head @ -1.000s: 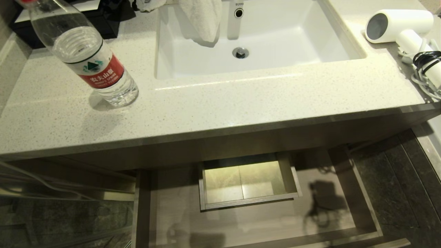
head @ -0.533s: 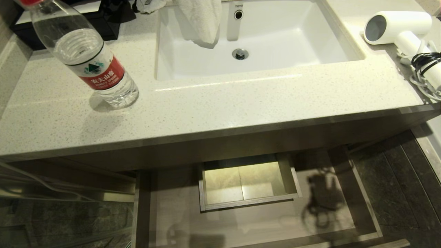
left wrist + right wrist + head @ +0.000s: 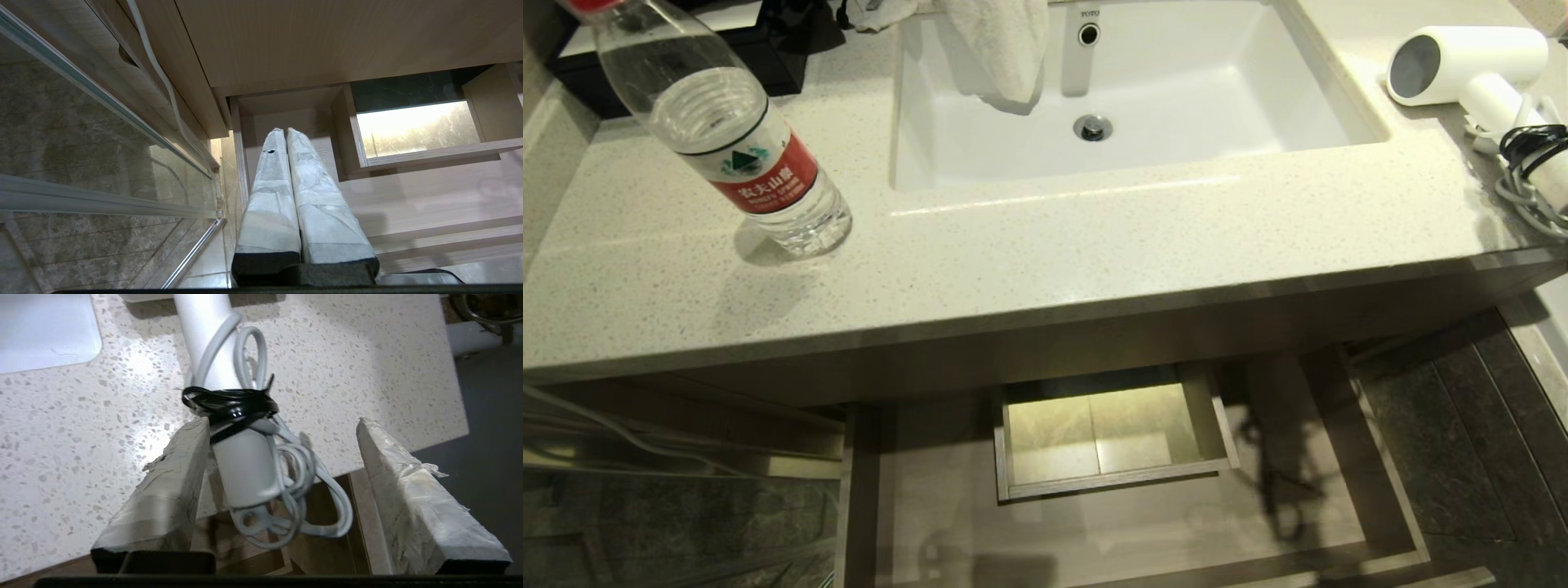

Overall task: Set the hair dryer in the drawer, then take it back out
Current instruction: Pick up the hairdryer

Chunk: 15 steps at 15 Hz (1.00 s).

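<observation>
Hair dryer [image 3: 1474, 69] position: lying on its side on the speckled tabletop [image 3: 1045, 237], at the far right corner beside the sink basin [image 3: 1143, 90], grey mouth turned toward the basin. Its handle [image 3: 229, 416] runs out to the tabletop's front edge and overhangs it, with the white cord [image 3: 294, 486] looped around it and bound by a black tie [image 3: 229, 405].

Drawer [image 3: 1380, 490] status: pulled out below the tabletop, with nothing showing in the visible part of its U-shaped interior around the rectangular cut-out [image 3: 1107, 433].

Right pincer [image 3: 282, 428]: jaws spread wide, straddling the handle end. One finger [image 3: 175, 473] sits just beside or touching the handle; the other stands well apart, beyond the cord loops. Nothing is gripped.

Left pincer [image 3: 284, 132]: jaws pressed together, empty, parked low over the drawer's left side.

Step in hand, by judgement: the grasp approach for the first transfer, dryer to drawer. The next move calls for centring the handle between the fingers and closing on the rigid handle itself, above the loose loops, so the cord neither jams a finger nor snags on the tabletop edge during the lift.
</observation>
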### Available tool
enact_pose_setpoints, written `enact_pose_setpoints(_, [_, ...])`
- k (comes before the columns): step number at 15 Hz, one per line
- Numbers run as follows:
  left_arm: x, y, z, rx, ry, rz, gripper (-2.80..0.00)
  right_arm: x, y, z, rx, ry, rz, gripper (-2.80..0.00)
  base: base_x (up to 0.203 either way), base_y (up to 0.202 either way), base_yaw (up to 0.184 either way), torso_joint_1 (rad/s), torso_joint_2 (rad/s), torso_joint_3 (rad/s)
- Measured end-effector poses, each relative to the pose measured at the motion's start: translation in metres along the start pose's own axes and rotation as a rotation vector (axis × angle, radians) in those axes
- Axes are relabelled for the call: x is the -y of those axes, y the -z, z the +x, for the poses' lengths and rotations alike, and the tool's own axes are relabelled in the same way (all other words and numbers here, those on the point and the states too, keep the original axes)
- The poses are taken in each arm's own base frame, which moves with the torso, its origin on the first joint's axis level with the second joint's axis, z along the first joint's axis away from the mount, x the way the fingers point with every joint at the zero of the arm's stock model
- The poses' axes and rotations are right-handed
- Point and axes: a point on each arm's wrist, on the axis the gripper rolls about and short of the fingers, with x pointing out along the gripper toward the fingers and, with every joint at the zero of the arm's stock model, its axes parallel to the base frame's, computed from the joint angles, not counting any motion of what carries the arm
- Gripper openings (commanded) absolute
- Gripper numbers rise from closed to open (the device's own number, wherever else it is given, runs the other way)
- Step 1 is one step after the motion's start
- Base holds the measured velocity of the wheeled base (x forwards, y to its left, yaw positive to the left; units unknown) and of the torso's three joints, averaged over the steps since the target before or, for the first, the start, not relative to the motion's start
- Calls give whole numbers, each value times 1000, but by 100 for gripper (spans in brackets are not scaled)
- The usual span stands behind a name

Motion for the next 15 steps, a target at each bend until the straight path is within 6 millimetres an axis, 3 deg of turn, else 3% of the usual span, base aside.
enact_pose_setpoints(7, [0, 0, 0, 0, 0, 0, -280, -11, -12, 43, -40, -104, 75, 0, 0, 0, 0, 0, 0, 0])
enact_pose_setpoints(15, [0, 0, 0, 0, 0, 0, -280, -19, -7, 78, -77, -143, 80, 0, 0, 0, 0, 0, 0, 0])
